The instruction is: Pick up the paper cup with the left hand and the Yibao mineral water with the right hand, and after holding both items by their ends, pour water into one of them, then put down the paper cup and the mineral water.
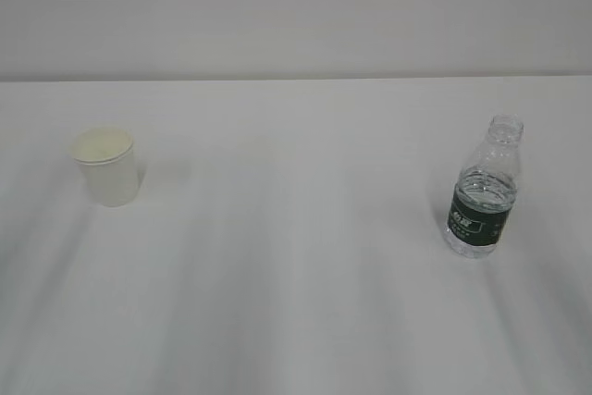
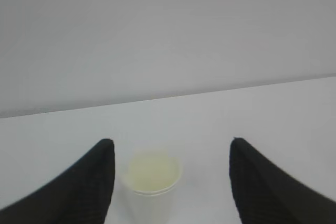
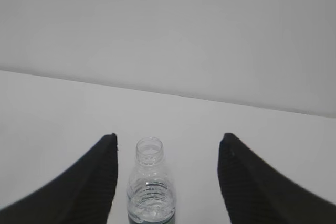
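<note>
Paper cup (image 1: 106, 166) on the left of the table (image 1: 296, 302), Yibao mineral water (image 1: 484, 193) on the right, well apart, both upright and nobody's got hold of them.

Cup looks super light and thin-walled, so I'd guess it crushes if squeezed hard; best to take it low on the wall, gently, and keep the rolled rim free. Bottle is clear ribbed plastic, capless, partly full, so probably a bit heavier and sloshy; the ribbed body near the base seems the sanest grip. Dark green label has white text, too blurry to read any brand. Left hand (image 2: 172, 153) stands wide, fingers either side of the cup without touching, from its wrist view. Right hand (image 3: 168, 148) is likewise wide, bottle neck between the fingers, no contact.
</note>
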### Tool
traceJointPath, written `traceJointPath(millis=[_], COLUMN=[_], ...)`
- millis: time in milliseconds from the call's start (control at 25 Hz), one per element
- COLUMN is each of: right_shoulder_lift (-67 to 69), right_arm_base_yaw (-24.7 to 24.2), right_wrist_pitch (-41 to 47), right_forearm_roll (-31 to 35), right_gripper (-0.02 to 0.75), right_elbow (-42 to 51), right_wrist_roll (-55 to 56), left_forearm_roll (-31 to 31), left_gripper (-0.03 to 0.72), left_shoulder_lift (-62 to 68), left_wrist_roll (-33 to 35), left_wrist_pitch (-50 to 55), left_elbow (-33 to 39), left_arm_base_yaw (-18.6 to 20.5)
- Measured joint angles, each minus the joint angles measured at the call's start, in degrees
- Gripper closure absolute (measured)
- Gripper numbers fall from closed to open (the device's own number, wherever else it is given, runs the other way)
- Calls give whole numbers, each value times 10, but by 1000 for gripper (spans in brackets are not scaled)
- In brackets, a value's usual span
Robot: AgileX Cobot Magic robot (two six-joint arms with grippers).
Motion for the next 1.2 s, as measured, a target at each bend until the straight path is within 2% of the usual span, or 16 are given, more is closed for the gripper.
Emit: traceJointPath(millis=[280, 560, 760, 1000, 1200], right_shoulder_lift=[1, 8, 41, 106, 170], right_arm_base_yaw=[1, 1, 1, 1, 1], right_wrist_pitch=[-31, -97, -125, -174, -228], right_forearm_roll=[0, -1, -13, -96, -156], right_gripper=[276, 276, 276, 276, 276], right_elbow=[40, 93, 94, 94, 94], right_wrist_roll=[0, 48, 72, 143, 180], left_forearm_roll=[42, 44, 28, 3, 1], left_gripper=[191, 198, 218, 221, 221], left_shoulder_lift=[53, 71, 75, 110, 164], left_wrist_roll=[-32, -40, -45, -47, -47], left_wrist_pitch=[-56, -77, -137, -201, -264], left_elbow=[5, 6, 46, 99, 112], left_arm_base_yaw=[0, 0, 0, 0, 0])
